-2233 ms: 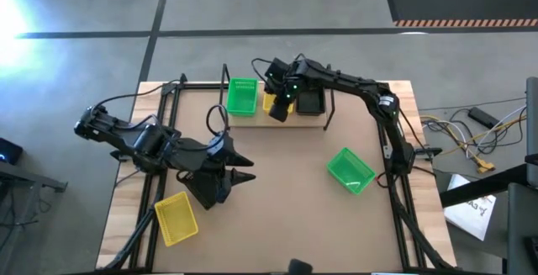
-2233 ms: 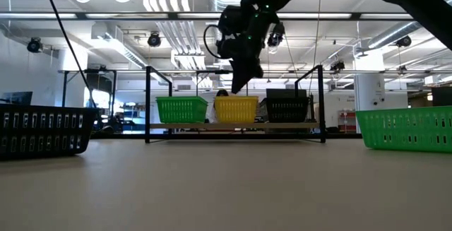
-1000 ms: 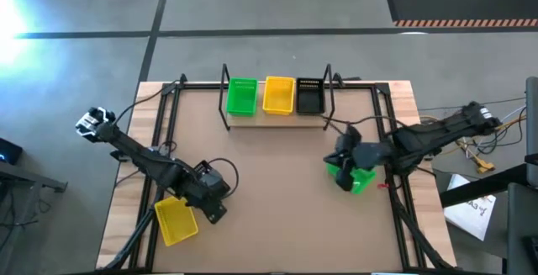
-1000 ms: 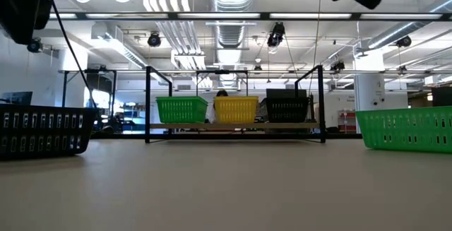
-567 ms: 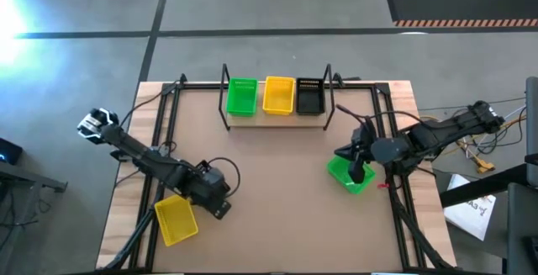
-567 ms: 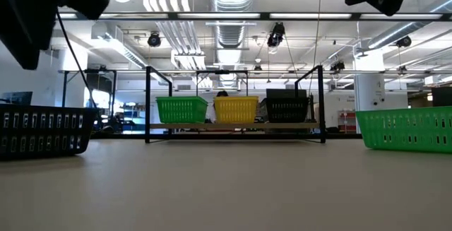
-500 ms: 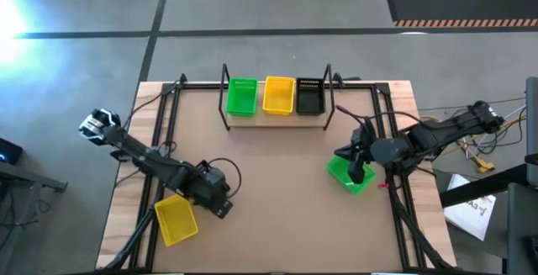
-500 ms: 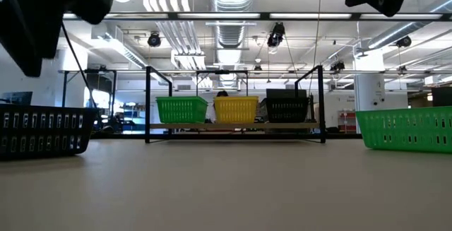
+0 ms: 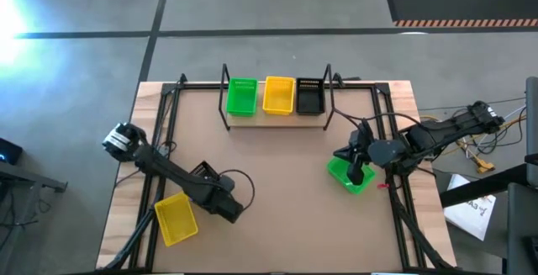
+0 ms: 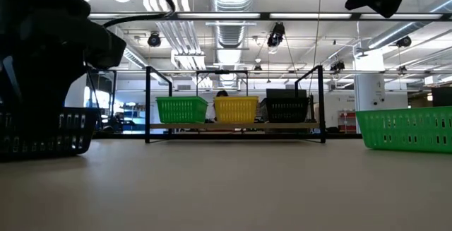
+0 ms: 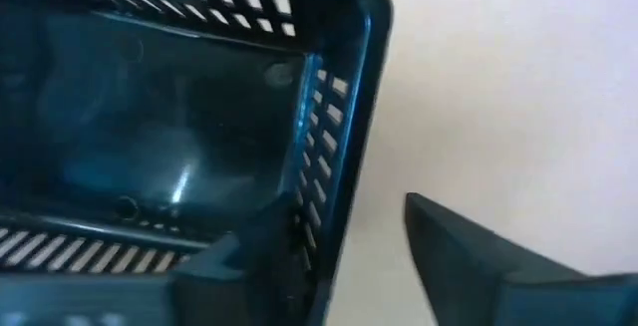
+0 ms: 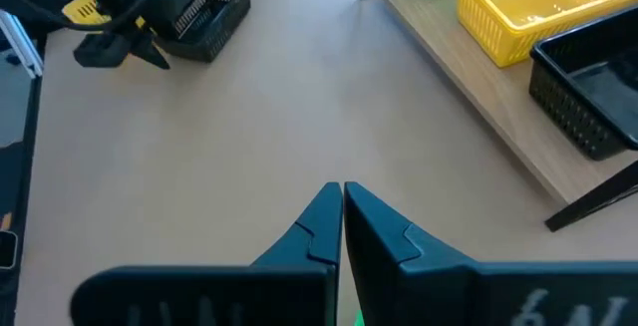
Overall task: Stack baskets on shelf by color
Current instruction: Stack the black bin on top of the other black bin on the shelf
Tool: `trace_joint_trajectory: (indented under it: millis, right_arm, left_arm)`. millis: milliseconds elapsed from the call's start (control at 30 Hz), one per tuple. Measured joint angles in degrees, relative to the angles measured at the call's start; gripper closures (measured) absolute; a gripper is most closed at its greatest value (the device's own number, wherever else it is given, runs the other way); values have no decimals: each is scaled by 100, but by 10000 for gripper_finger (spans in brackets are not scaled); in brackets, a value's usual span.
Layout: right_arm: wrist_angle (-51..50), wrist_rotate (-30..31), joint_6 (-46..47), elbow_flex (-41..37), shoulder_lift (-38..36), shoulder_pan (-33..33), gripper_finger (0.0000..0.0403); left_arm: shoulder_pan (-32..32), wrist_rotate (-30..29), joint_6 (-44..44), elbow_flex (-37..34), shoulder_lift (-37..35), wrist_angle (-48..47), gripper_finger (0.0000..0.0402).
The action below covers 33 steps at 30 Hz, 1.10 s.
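Note:
The shelf [image 9: 275, 118] at the far edge holds a green basket [image 9: 242, 96], a yellow basket [image 9: 278, 95] and a black basket [image 9: 309, 97] side by side. A yellow basket [image 9: 176, 220] rests on the table near the left corner. My left gripper [image 9: 235, 210] is open and low at a black basket [image 11: 179, 117], its fingers on either side of a wall near a corner [image 11: 334, 147]. This basket [image 10: 46, 128] stands on the table. My right gripper [image 12: 341, 216] is shut and hovers above a green basket [image 9: 363, 182] on the right.
Bare tabletop [image 9: 286, 182] lies between the two arms and in front of the shelf. Black frame rails [image 9: 164, 119] run along the table's left and right sides. Cables [image 9: 471, 140] lie beyond the right edge. The shelf's wire uprights [image 10: 147, 104] stand at both ends.
My left gripper has moved toward the table's near left and come down at the black basket, now filling the low view's left. My right gripper has moved from the shelf to above the green basket and then held still. The baskets have stayed where they were.

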Motion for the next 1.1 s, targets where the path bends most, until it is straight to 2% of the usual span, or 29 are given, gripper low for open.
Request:
trace_joint_trajectory:
  millis: [100,200,267,500,800,967,1100]
  right_arm:
    - [0,-8,0,0,-3,0,394]
    - [-2,-151,-4,1,-2,0,394]
    - [-2,-266,-13,0,-5,0,394]
    - [-37,-716,152,46,-123,175,394]
    - [-42,-704,755,24,-94,1006,394]
    - [-40,-254,1358,20,146,1438,394]
    - [-9,358,1967,20,371,1790,394]
  left_arm:
    - [15,2,390,173,40,1,298]
    - [49,13,1278,425,0,-4,370]
    - [108,18,1911,705,-38,-16,391]
    - [618,27,3882,2050,18,40,400]
    - [1855,-12,5711,3808,222,67,401]
    - [2671,-25,7015,4527,483,407,401]
    - [3310,228,8102,4633,683,1277,401]
